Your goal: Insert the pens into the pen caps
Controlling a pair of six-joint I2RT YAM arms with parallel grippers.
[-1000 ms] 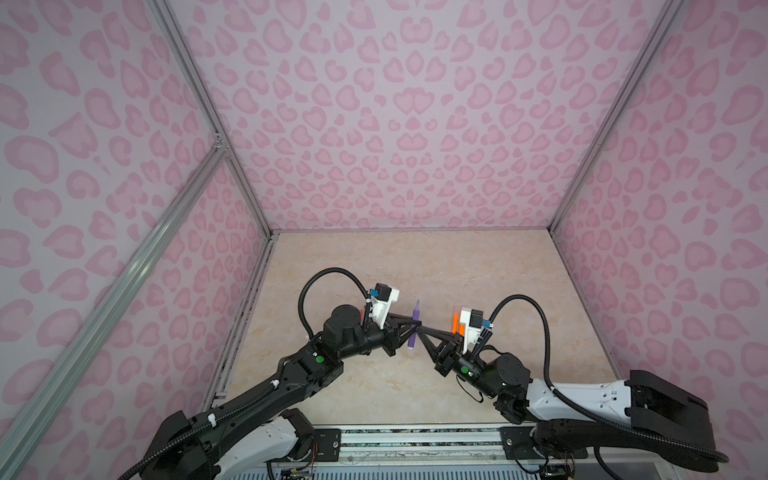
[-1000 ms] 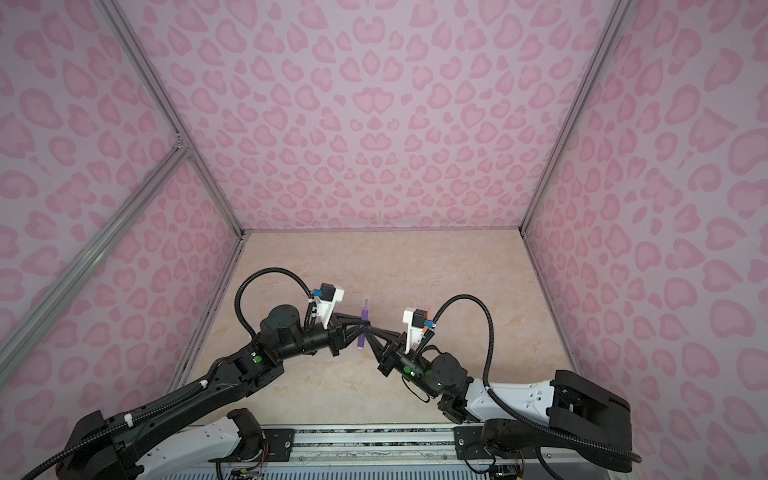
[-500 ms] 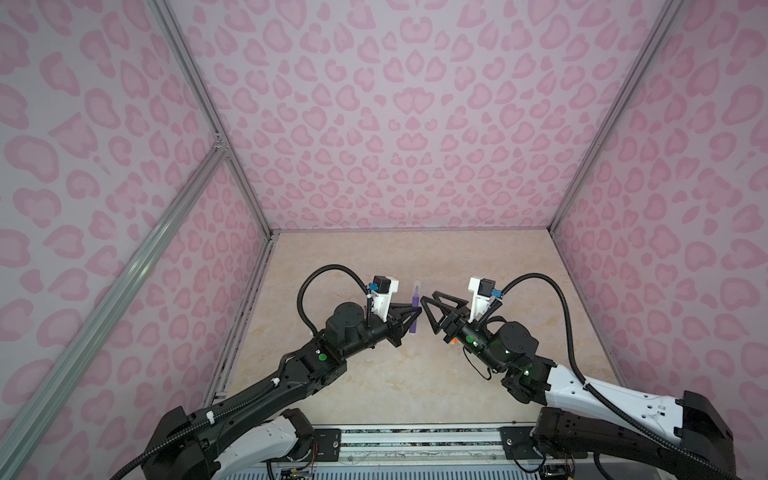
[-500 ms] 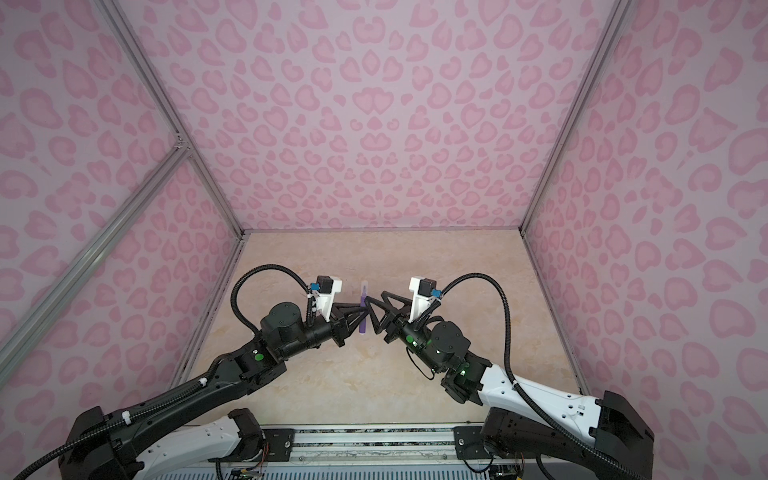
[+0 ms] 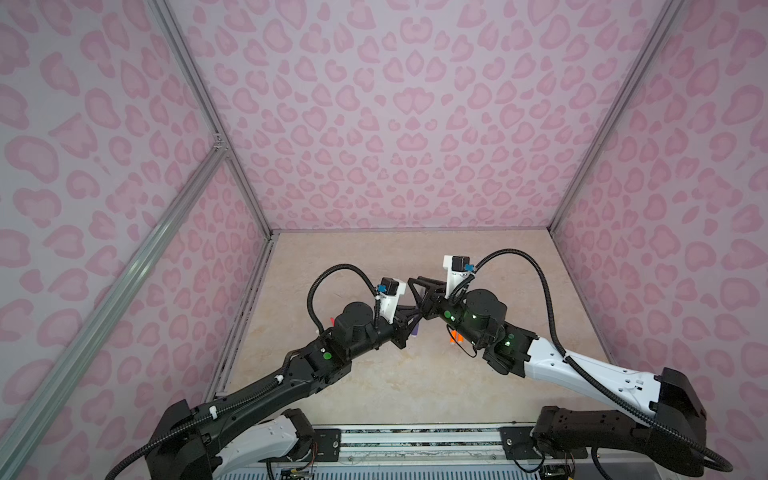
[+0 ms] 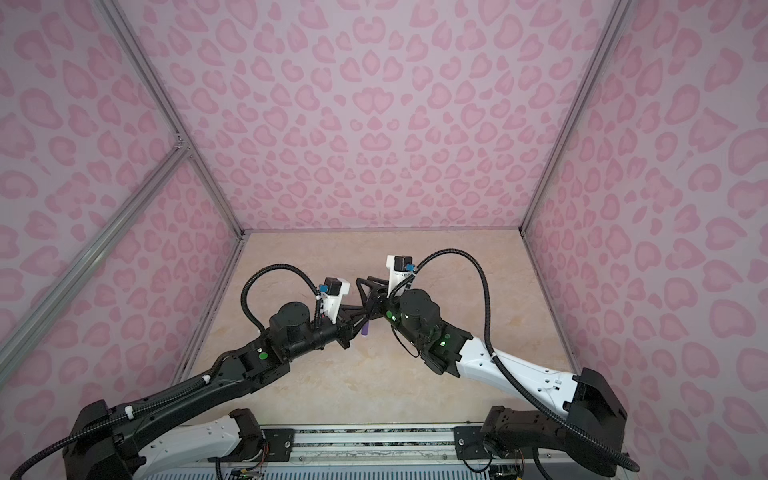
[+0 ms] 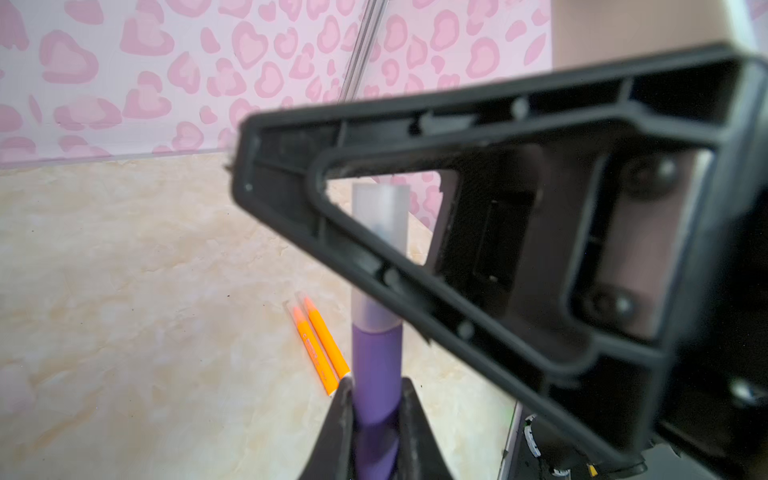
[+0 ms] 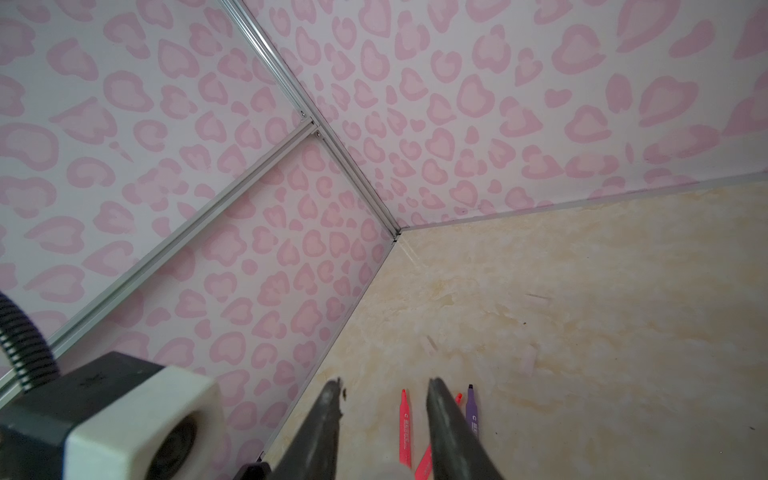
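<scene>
Left jaws clamp a purple pen [image 6: 365,329] at mid-frame in both top views, a clear cap [image 7: 379,216] on its tip. Right jaws stand narrowly parted beside the cap. Two orange pens [image 7: 326,340] lie on the counter [image 7: 124,291].

Nose to nose over the purple pen [image 5: 415,330]
the left gripper [image 5: 415,314] pinches it, right gripper [image 5: 417,293] just behind, orange pen [image 5: 454,338] off to its right

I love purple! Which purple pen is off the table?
The purple pen pinched by the fingers of the left gripper, wearing a clear cap on its tip. The other purple pen lies flat on the table.
</scene>
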